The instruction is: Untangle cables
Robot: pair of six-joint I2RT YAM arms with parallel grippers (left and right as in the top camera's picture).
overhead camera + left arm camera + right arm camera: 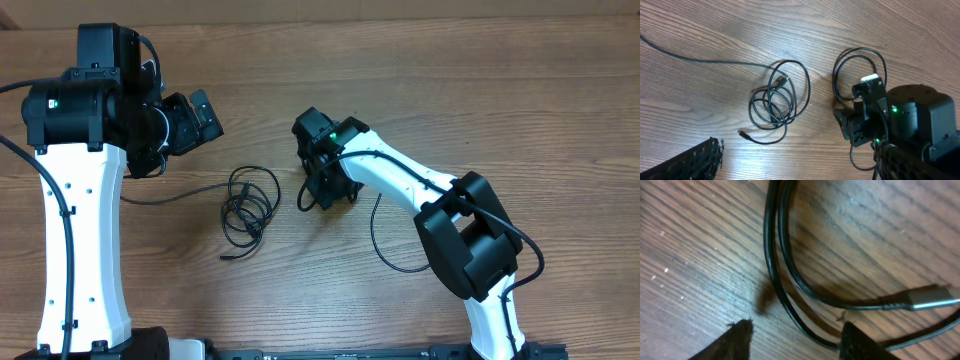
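A tangle of thin black cables (248, 205) lies coiled at mid-table, with one strand (165, 197) trailing left. In the left wrist view the same coil (777, 102) shows a loose plug tip (744, 133). Another cable loop (860, 55) lies by my right gripper (325, 192), which points down at the table right of the tangle. Up close, its fingertips (740, 332) stand apart over the wood, with a cable strand (775, 265) running between them, close to the right one, and a silver-tipped plug (930, 297) beyond. My left gripper (195, 118) hovers wide open, up and left of the tangle, holding nothing.
A thin cable (385, 245) curves under the right arm's forearm. The left arm's white base (85, 250) stands along the left side of the wooden table (500, 80). The right arm's black elbow (470, 235) sits lower right.
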